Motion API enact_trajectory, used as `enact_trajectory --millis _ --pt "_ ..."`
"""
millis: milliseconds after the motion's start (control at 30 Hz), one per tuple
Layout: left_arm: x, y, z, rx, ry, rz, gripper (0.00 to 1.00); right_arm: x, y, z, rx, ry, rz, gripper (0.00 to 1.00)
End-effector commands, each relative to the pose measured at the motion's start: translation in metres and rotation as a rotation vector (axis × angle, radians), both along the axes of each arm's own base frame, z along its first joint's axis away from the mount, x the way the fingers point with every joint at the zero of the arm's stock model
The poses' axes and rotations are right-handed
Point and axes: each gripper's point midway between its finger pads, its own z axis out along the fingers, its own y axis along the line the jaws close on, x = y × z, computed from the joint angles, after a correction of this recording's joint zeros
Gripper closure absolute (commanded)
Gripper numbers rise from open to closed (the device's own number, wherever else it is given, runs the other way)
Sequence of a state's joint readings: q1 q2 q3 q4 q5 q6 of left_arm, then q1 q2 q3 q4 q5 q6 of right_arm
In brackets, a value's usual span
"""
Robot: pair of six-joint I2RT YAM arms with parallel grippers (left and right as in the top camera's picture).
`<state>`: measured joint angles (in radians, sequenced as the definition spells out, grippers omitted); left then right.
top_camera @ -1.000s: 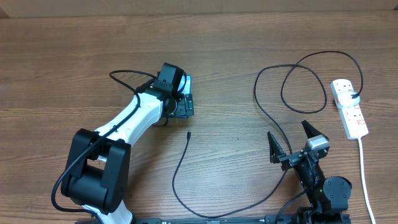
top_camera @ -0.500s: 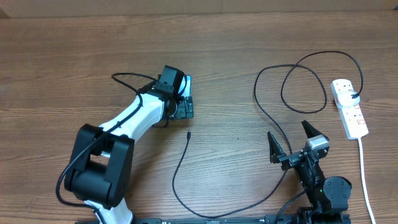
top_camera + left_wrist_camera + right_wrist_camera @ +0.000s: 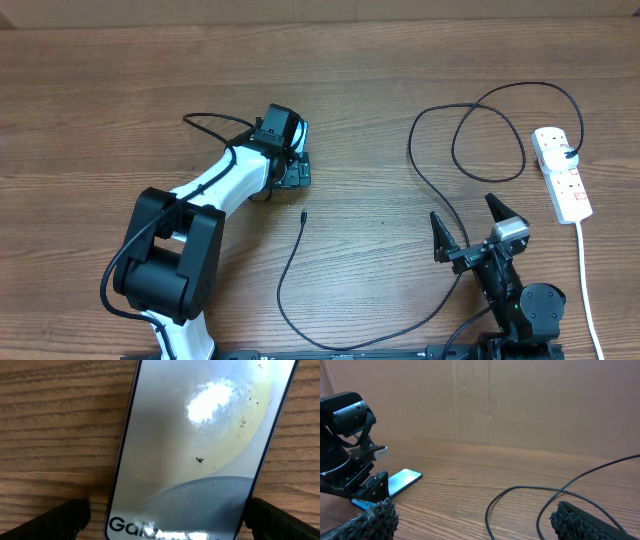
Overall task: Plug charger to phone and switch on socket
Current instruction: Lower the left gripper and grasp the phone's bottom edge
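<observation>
While the left arm's near links swing a little to the right over the last second, its left gripper [image 3: 296, 168] hardly shifts. It stays wide open over the phone [image 3: 303, 133], far and left of centre on the table [image 3: 100, 80]. In the left wrist view the phone [image 3: 200, 445] lies flat, screen up, between the two dark fingertips [image 3: 70, 517], and bare wood shows beside the left one, so nothing is gripped yet. I judge that the arm is settling its pose for a hold on the phone rather than starting one.

Nothing else has moved. The right gripper [image 3: 468, 228] waits near and right, jaws spread wide and empty. The charger [image 3: 409, 150] lies untouched. Its plug tip [image 3: 302, 215] is near the phone but apart from it, on the near side, so plugging in is still ahead. The socket [image 3: 562, 175] sits at the far right, with its switching not yet begun.

By count there are:
- one phone
- one charger cable, with one free tip
- one socket
- one thick white cord [image 3: 585, 270]
- two arms
</observation>
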<state>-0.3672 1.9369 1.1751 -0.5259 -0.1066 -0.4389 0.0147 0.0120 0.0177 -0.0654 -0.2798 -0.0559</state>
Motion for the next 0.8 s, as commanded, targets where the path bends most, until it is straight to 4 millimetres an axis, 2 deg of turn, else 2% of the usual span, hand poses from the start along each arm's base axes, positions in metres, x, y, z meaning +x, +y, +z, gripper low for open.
enact_trajectory --millis 0,167,200,300,333,433,633,767 --pt "-0.030 0.002 -0.045 -0.004 0.147 -0.001 0.00 0.000 -0.001 -0.002 0.003 -0.003 -0.009 0.00" --pt "-0.012 -0.004 -0.041 -0.023 0.072 -0.023 0.00 0.000 -0.001 -0.002 0.003 -0.003 -0.009 0.00" --pt "-0.008 -0.006 -0.040 -0.027 0.054 -0.031 0.03 0.000 -0.001 -0.002 0.003 -0.003 -0.009 0.00" --pt "-0.004 -0.009 -0.039 -0.040 0.037 -0.033 0.21 0.000 -0.001 -0.002 0.003 -0.003 -0.009 0.00" --pt "-0.005 -0.010 -0.039 -0.050 0.042 -0.033 0.26 0.000 -0.001 -0.002 0.003 -0.003 -0.009 0.00" --pt "-0.012 -0.019 -0.040 -0.099 0.076 -0.048 0.32 0.000 -0.001 -0.002 0.003 -0.003 -0.009 0.00" --pt "-0.033 -0.017 -0.044 -0.100 0.165 -0.050 0.33 0.000 -0.001 -0.002 0.003 -0.003 -0.009 0.00" --pt "-0.049 -0.015 -0.046 -0.106 0.237 -0.047 0.30 0.000 -0.001 -0.002 0.003 -0.003 -0.009 0.00"
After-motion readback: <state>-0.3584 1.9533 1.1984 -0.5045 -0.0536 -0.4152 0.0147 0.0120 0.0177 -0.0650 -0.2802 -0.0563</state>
